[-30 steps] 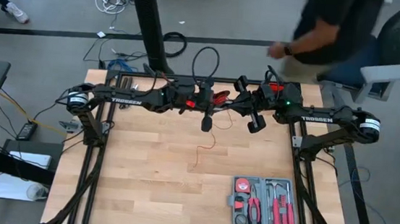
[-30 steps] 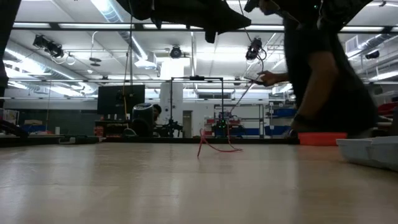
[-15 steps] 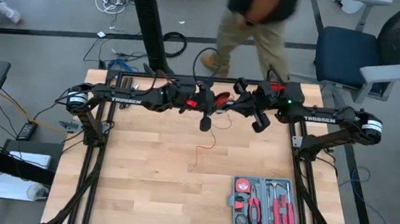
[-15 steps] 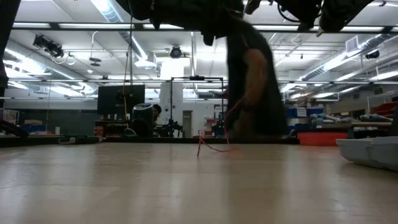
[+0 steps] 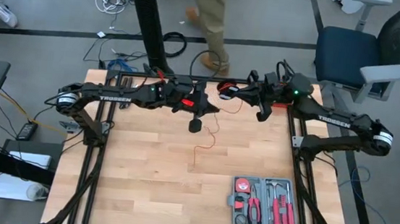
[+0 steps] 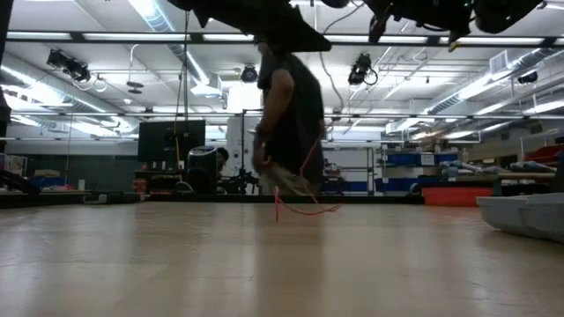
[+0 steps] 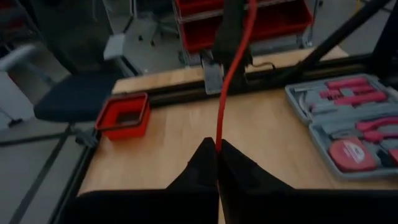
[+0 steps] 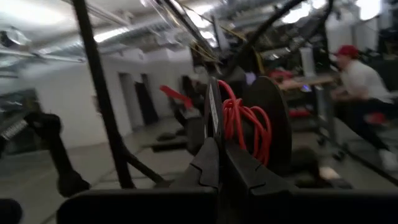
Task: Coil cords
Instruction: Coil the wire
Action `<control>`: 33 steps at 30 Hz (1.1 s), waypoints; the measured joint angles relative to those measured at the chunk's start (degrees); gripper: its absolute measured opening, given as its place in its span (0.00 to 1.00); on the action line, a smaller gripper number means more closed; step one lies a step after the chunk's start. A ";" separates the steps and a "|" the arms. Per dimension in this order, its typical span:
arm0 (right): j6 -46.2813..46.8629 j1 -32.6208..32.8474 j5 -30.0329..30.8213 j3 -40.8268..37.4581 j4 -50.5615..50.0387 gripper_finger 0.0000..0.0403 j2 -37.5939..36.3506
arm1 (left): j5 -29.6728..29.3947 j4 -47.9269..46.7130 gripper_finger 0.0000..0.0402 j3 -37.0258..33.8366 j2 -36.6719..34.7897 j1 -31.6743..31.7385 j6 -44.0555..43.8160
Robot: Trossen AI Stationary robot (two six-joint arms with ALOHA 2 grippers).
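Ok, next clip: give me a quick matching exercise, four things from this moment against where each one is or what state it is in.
Things:
1. red cord
2. grey tool case
3. left gripper
4. right gripper

Places or states:
A. open on the table's near right corner, with red-handled tools inside
B. raised over the far edge, right of middle, shut, with red loops on a dark spool just ahead of it
C. hangs in a thin line, its loose end lying on the wood
D. raised over the far middle of the table, fingers shut on the red strand

Pairs: 1-C, 2-A, 3-D, 4-B
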 joint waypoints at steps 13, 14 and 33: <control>-6.04 -3.60 3.43 -0.02 -21.25 0.00 -11.44 | -5.35 -13.34 0.00 0.00 -2.82 0.28 2.91; -5.43 -3.36 3.39 -0.02 -20.12 0.00 -11.79 | -6.47 -13.27 0.00 0.00 -2.77 0.37 3.30; 6.94 -4.41 8.51 -24.85 23.76 0.00 -12.57 | -6.85 -17.05 0.00 -0.04 -1.06 1.03 3.78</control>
